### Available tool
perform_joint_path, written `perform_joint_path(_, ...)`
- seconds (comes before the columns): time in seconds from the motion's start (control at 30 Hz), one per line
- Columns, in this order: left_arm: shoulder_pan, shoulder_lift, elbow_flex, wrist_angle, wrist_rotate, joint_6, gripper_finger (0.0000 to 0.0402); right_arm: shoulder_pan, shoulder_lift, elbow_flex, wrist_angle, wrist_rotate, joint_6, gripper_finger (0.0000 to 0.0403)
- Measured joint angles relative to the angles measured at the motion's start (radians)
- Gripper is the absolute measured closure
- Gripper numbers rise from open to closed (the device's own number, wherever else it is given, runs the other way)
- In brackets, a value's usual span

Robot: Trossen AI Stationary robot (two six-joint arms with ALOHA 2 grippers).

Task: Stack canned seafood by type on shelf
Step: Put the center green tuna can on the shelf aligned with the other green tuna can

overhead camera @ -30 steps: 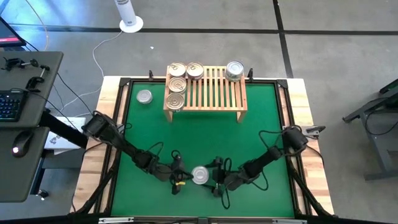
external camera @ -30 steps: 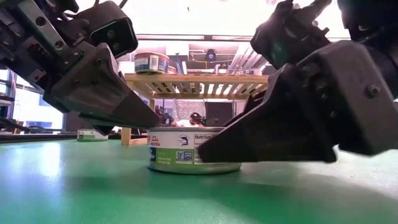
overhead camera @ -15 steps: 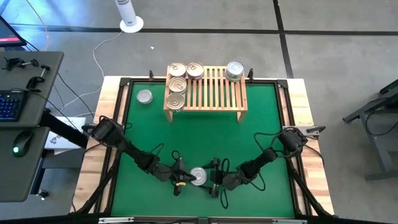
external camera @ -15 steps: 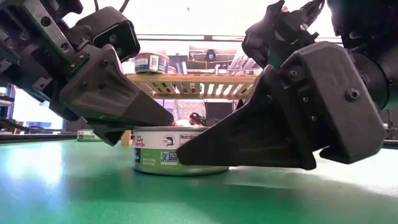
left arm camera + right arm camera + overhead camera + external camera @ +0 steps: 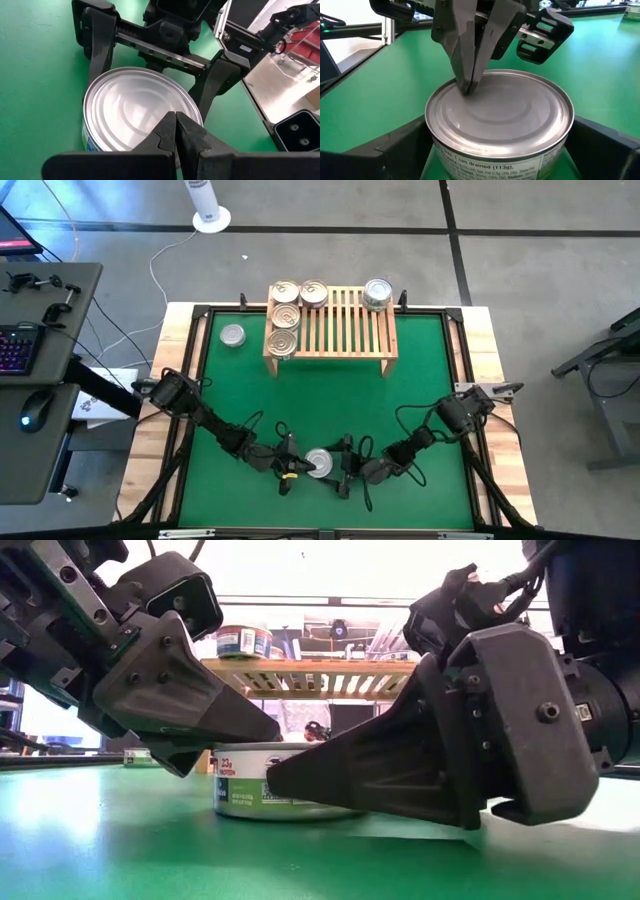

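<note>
Right wrist view: right tool (image 5: 495, 150) is spread wide, one finger either side of the silver-topped tin (image 5: 500, 112), not yet clamped — likely set up for a side grip. Left tool (image 5: 470, 75) is pressed together, tips resting on or just above the lid near its rim; probably the tin is being steadied or nudged between the right fingers. Contact cannot be confirmed.

Left wrist view adds the right tool's full spread across the far side of the tin, with green mat (image 5: 35, 75) visible in the gaps.

Low view shows the tin (image 5: 250, 790) seated flat on the mat, label side on, both tools low at its sides.

Only the high view gives the layout: the tin at the near bench edge, well apart from the shelf (image 5: 345, 325) at the far edge. Four gold-topped tins (image 5: 284, 315) are grouped at the shelf's left end, one silver tin (image 5: 377, 293) at its right far corner, another silver tin (image 5: 232, 335) on the mat beside the shelf.
</note>
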Motion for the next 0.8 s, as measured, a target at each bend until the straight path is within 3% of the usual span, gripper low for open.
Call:
perform_joint_path(0.23,-0.010,-0.023,-0.002,0.025,0.033,0.007,0.0401,0.003,-0.016,0.006,-0.049,0.002,0.029,0.0013)
perform_joint_path(0.53,-0.035,-0.259,0.000,-0.185,0.004,0.043,0.0402,0.017,-0.120,0.010,-0.297,0.007,0.121,0.0024)
perform_joint_path(0.8,-0.099,-0.447,0.000,-0.571,-0.231,0.023,0.0402,0.079,-0.206,0.006,-0.442,0.122,0.120,0.0026)
